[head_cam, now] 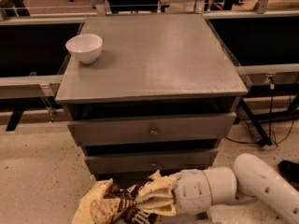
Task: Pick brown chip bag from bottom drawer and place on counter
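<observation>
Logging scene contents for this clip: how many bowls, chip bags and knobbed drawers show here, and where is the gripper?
Bowls: 1, the white bowl on the counter.
Chip bags: 1, the brown chip bag, jaws closed on it; the gripper is low, below the drawers.
Drawers with knobs: 2, the upper drawer and the middle drawer.
Total: 4.

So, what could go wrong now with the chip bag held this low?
The gripper, low before the drawers, pinches the brown chip bag by one end; it may slip. Lifting, the bag could catch on the counter edge overhanging above. The white bowl on the counter's left could be knocked.
</observation>
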